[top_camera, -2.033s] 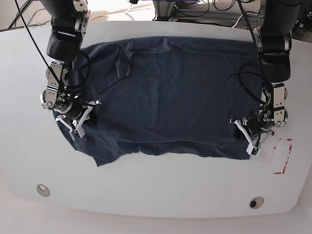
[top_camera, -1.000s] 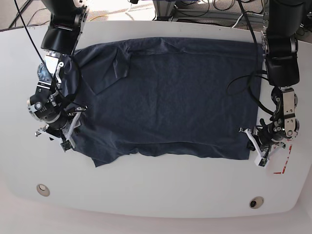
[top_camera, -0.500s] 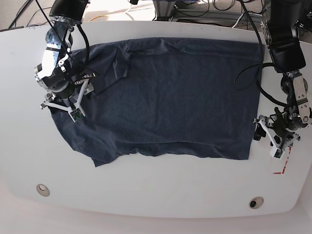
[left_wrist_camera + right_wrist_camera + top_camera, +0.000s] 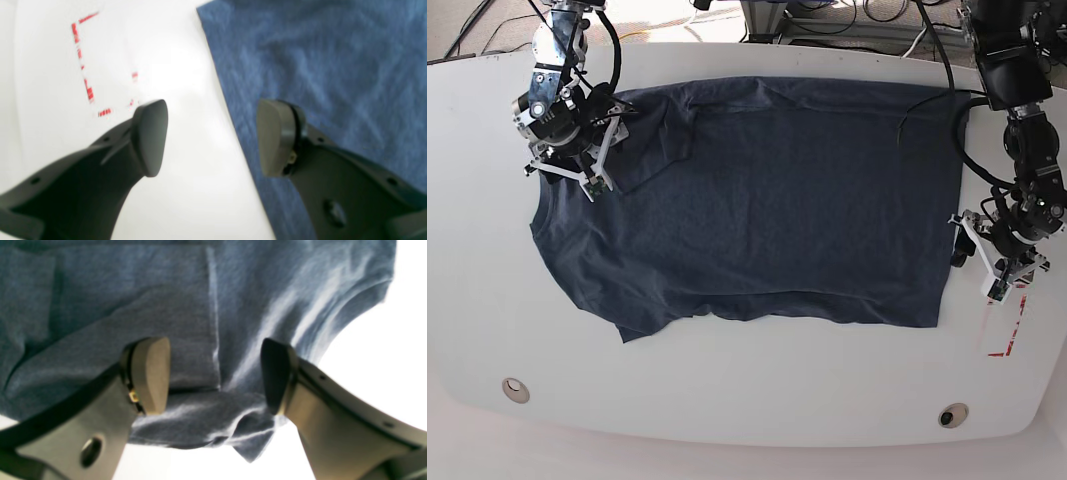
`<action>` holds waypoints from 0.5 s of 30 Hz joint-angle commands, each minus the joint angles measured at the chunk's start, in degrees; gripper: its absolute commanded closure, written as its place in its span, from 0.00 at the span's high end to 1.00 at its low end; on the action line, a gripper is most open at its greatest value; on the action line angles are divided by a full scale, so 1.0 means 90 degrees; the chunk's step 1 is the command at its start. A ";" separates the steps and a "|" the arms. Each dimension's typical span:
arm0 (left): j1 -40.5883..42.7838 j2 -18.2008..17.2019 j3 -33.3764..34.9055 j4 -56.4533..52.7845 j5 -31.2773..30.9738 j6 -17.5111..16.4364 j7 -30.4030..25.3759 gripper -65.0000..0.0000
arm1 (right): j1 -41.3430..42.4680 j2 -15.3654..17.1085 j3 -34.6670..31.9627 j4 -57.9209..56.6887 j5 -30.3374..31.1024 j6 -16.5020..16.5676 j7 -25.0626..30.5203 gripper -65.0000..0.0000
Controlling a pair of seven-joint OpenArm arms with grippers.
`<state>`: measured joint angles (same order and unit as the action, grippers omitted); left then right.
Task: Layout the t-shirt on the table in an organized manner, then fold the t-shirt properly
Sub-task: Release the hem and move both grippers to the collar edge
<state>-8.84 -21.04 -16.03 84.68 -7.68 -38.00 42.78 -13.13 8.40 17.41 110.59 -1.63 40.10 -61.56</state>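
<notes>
We hover both claws wide, empty: left gripper (image 4: 210,136) beside t-shirt (image 4: 767,200) hem edge, right gripper (image 4: 215,375) over sleeve. Next: flatten folded sleeve before folding.

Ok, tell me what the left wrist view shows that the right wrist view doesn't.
Only the left wrist view shows the red rectangle outline on the table, the left gripper open, and a straight edge of the t-shirt. Only the right wrist view shows the right gripper open over a rumpled sleeve. Both show the navy cloth lying on white tabletop, neither gripper holding it.
</notes>
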 commanded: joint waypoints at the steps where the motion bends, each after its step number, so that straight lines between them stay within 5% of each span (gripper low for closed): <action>1: 0.0030 -0.0100 -0.0031 0.0285 -0.0069 0.0017 -0.0109 0.60 | 0.0047 0.0067 0.0024 0.0103 0.0000 -0.0011 0.0095 0.59; 15: 0.0225 -0.0090 -0.0031 0.0295 -0.0069 0.0017 -0.0119 0.60 | -0.0070 0.0058 0.0014 -0.0092 0.0010 -0.0011 0.0095 0.58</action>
<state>-5.67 -20.99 -16.01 86.50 -7.75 -38.02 42.83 -13.82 8.40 17.37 109.40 -1.63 40.10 -61.54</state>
